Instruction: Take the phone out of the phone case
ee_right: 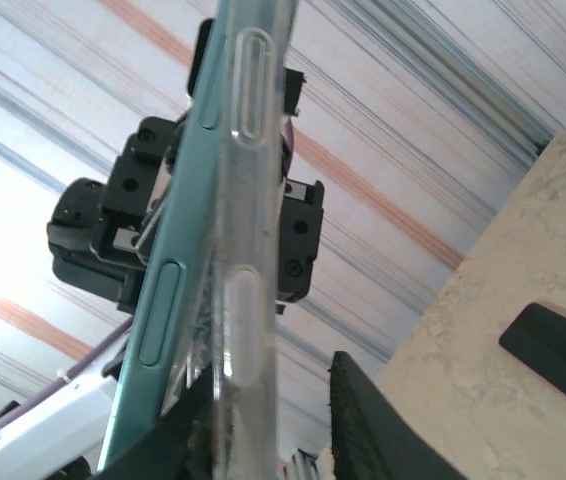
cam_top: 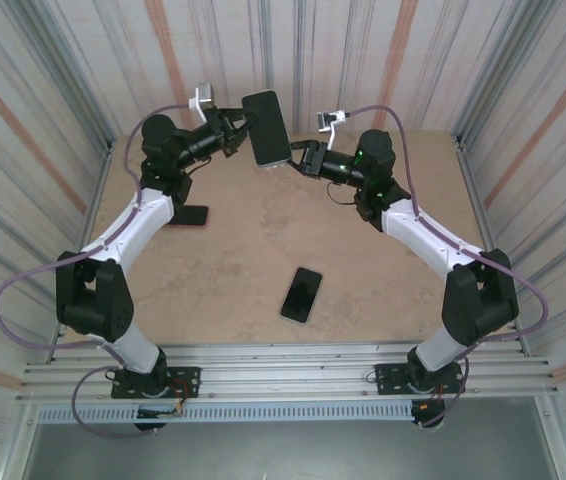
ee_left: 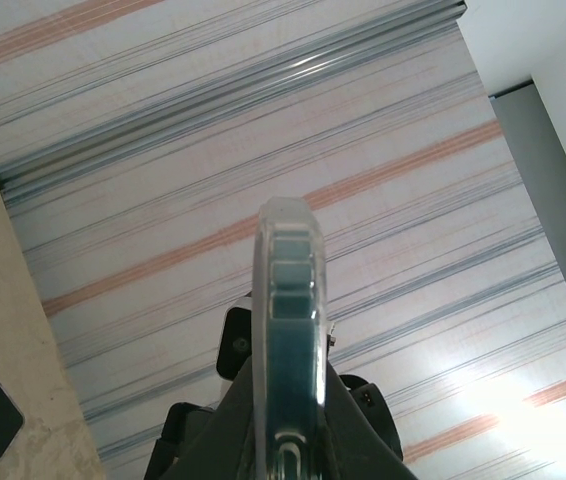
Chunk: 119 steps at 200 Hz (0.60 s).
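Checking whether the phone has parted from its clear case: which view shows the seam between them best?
Right wrist: teal phone and clear case run edge-on side by side, apparently splaying apart lower down. Left wrist sees them end-on, nested. Top external gives their broad dark face, seam hidden.

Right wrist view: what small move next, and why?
Probably close the right pincer on the clear case. Its fingers straddle the case edge with a gap on one side, the teal phone stands partly out of the case there, and the left pincer is clamped on the other side.
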Tool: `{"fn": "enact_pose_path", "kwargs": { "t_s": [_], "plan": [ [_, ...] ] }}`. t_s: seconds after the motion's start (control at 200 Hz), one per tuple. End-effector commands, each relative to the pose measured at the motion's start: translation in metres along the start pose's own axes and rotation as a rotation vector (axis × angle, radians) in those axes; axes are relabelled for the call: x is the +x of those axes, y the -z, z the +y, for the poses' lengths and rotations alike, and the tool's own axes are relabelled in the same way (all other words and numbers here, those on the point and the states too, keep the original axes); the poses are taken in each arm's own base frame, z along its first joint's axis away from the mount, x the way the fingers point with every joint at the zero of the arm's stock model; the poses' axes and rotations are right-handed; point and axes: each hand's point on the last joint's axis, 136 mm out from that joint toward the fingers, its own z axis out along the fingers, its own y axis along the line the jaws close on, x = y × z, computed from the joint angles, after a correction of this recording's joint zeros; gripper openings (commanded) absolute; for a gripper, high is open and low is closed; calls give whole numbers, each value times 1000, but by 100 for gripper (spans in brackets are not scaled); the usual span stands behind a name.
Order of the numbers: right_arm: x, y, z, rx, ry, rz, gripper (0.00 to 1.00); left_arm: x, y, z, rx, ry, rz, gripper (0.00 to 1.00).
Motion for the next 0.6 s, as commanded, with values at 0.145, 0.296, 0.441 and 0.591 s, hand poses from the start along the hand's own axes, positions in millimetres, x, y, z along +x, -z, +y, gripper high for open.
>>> {"fn": "enact_pose_path", "kwargs": {
  "t_s": [0.145,0.296,0.441,0.591],
  "plan": [
    [-4,-3,14,-69,-37,-48,11,5,-6,14,-12,26,27,14],
    [-7,0,1,-49,-96,-76,5,2,-6,19,-28,37,25,33],
    [-12,3,-6,-47,-130,-104,2,2,-4,24,-56,44,17,56],
    [-20,8,-16,-31,-144,-154,2,4,4,39,-147,60,-1,73]
  ]
}}
